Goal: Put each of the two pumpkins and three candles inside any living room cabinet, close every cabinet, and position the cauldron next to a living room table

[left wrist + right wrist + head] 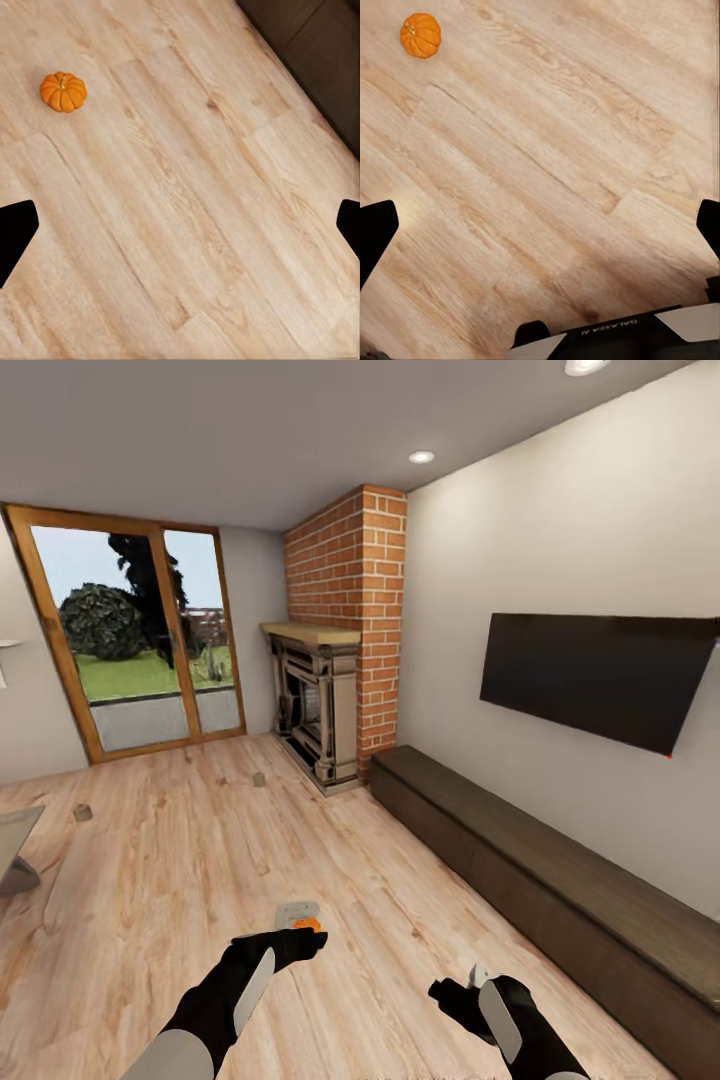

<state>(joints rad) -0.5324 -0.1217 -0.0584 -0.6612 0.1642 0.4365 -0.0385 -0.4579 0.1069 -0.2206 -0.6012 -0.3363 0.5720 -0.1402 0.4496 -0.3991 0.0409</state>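
Clearly the pumpkin (63, 91) is small, ribbed and rigid, probably light; its smooth rind may slip, so grip across the widest ribs, not the stem. It sits on the matte wood-plank floor (187, 225), at ten o'clock in the left wrist view. Both the left gripper (180, 229) and right gripper (540, 232) stand apart, empty. The dark cabinet (560, 880) lies at two o'clock.

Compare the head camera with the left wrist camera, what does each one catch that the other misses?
Head view alone: the brick fireplace, the wall television, the glass door, two small candles on the floor, and the right tool. Left wrist view alone: the whole pumpkin lying on bare boards, apart from the cabinet. Shared: the wooden floor, the dark cabinet, and the left tool, its fingertips spread wide.
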